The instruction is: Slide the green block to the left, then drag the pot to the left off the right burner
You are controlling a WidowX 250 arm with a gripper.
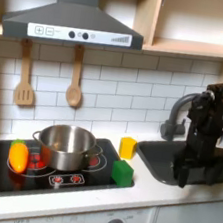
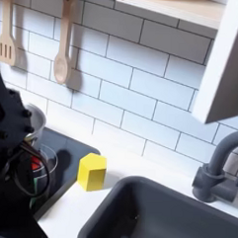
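The tool point(image 1: 187, 173) hangs low over the sink point(image 1: 155, 160) at the first exterior view's right, well apart from everything we need to move; it is a dark mass there, and its fingers are spread wide.

The green block point(image 1: 123, 172) sits at the front right corner of the black stovetop point(image 1: 93, 180) in the first exterior view, untouched. The pot point(image 1: 66, 145) stands further toward that view's left, on the red burner rings. Just beyond the block is a small yellow block point(image 1: 127, 146), which also appears in the second exterior view point(image 2: 91, 172) beside the sink basin. An orange and yellow toy point(image 1: 18, 155) lies at the stovetop's left end, and two wooden utensils point(image 1: 75, 86) hang on the tiled wall above.

We judge the first step has not begun. Next we would carry the arm across the surface, come down on the block's right side, and push leftward, mindful that the pot stands close in its path.
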